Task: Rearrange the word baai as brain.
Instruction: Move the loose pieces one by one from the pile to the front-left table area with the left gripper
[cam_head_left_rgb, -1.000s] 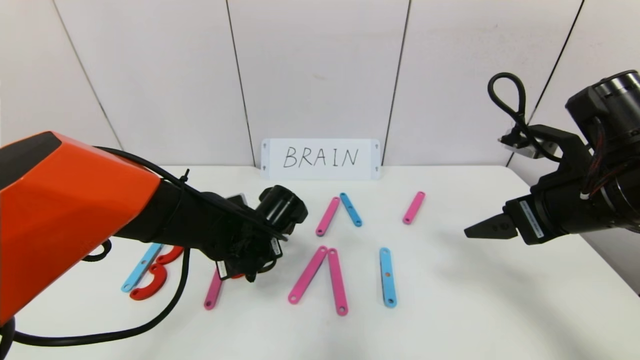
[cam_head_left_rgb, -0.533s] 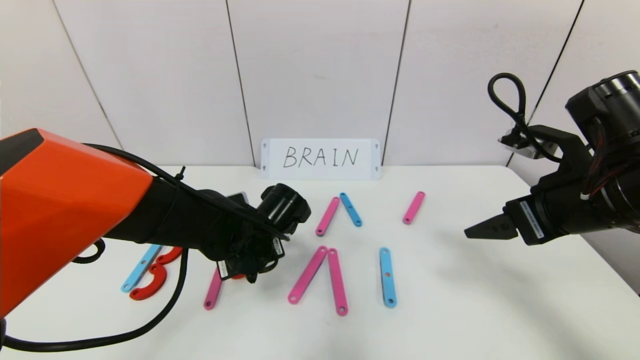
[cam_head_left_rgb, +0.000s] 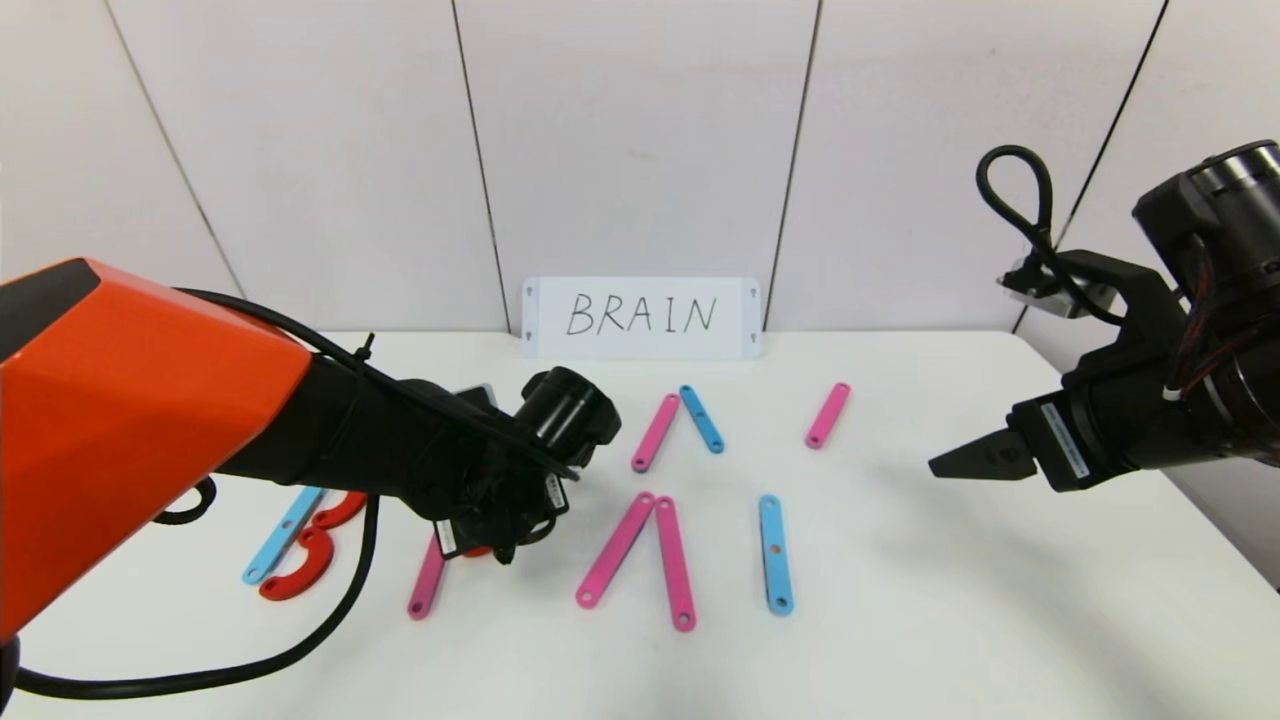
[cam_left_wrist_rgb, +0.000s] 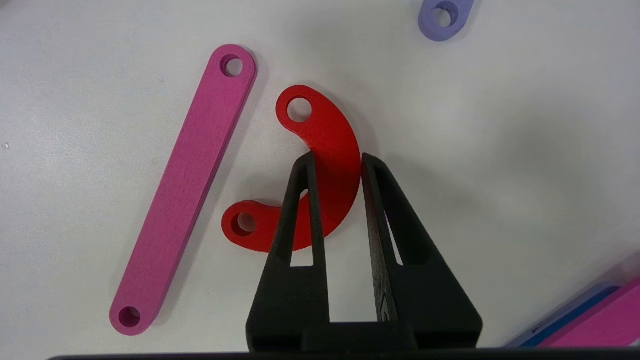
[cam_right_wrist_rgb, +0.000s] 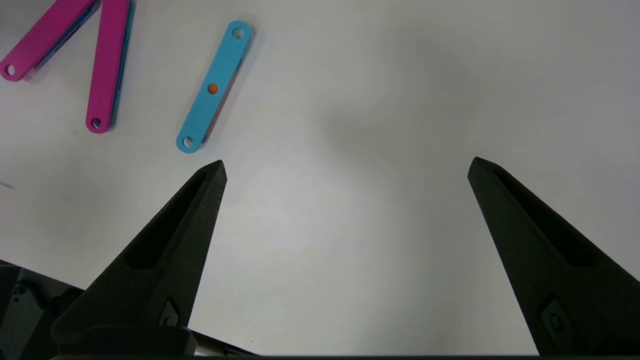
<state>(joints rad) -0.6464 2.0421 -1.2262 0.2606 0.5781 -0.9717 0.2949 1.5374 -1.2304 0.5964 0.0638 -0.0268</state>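
I'm seeing the left gripper (cam_left_wrist_rgb: 336, 160) clamping the red curve (cam_left_wrist_rgb: 327, 150) across the middle of its arc, fingers pinching in from both edges, curve lying flat on the desk (cam_head_left_rgb: 900, 620). A pink strip (cam_left_wrist_rgb: 187, 185) is lying just beside the curve's open side, not touching it. In the head view that gripper (cam_head_left_rgb: 490, 545) is sitting near the desk's front-left part, mostly hiding the curve. The left arm is reaching in from the left edge, wrist angling down toward the desk.

Toward the left edge, a blue strip (cam_head_left_rgb: 283, 535) and two more red curves (cam_head_left_rgb: 305, 565) are lying together, forming a B. Mid-desk, two pink strips (cam_head_left_rgb: 640, 560) are meeting at their far ends like an A without a crossbar, with a blue strip (cam_head_left_rgb: 774, 553) standing alone just to their right.

The right gripper (cam_right_wrist_rgb: 345, 165) is hovering above the right side of the desk, fingers spread wide, gripping nothing; it (cam_head_left_rgb: 945, 465) is well apart from the letters.

Farther back, a short pink strip (cam_head_left_rgb: 656, 432) and short blue strip (cam_head_left_rgb: 702, 419) are meeting at their far tips, another short pink strip (cam_head_left_rgb: 828, 415) lying to their right. The white BRAIN card (cam_head_left_rgb: 641, 318) is standing at the far edge against the wall.
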